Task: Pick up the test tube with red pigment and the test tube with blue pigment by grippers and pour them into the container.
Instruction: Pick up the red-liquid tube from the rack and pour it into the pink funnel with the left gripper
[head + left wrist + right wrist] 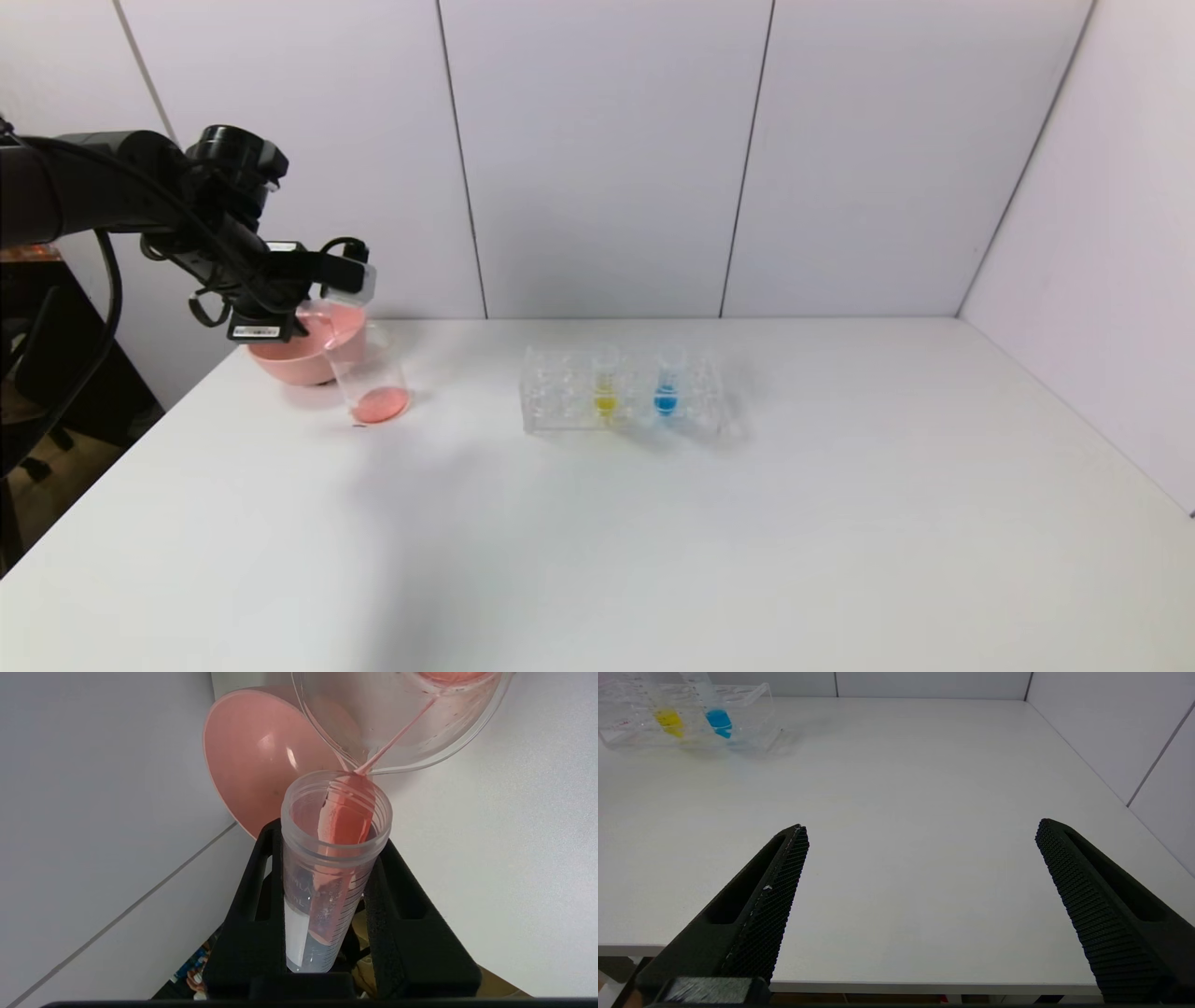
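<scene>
The test tube with red pigment [327, 891] is tipped mouth-down in my left gripper [329, 840], which is shut on it. Red liquid runs from its mouth in a thin stream over the lip of the container [467, 723]. In the head view my left gripper [341, 280] hangs just above the container [373, 359], a clear beaker with a red pool at its bottom. The test tube with blue pigment [665, 387] [717, 716] stands upright in the clear rack [560, 397]. My right gripper [922, 828] is open and empty above the table's near edge.
A pink bowl [289, 359] [252, 765] sits right behind the beaker, close to the wall. A tube of yellow liquid [605, 392] [668, 718] stands in the rack beside the blue one. The white table [653, 541] meets walls at the back and right.
</scene>
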### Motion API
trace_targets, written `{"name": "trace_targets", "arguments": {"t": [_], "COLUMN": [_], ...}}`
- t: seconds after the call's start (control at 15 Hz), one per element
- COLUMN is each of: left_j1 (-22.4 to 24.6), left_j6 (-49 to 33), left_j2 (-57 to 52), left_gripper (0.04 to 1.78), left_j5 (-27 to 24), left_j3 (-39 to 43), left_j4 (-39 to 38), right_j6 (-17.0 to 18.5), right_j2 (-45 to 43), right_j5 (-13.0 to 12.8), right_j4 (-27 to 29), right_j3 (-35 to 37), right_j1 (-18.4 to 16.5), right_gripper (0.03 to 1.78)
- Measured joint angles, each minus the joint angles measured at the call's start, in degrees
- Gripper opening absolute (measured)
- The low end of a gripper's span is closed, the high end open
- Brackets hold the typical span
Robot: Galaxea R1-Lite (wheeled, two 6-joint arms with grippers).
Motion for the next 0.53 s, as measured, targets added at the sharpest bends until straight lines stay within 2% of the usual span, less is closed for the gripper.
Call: {"name": "trace_targets", "arguments": {"t": [0.53], "left_j1": [-0.79], "left_j6": [-0.51], "left_j2": [-0.02], "left_gripper": [0.50], "left_j5": [1.68], "left_j3": [0.00], "left_j4": [0.55], "right_j6": [0.00], "right_j2": [0.00], "right_j5": [0.00], "right_j4": [0.00], "right_j3": [0.00], "right_j1": [0.00], "right_gripper": [1.77]}}
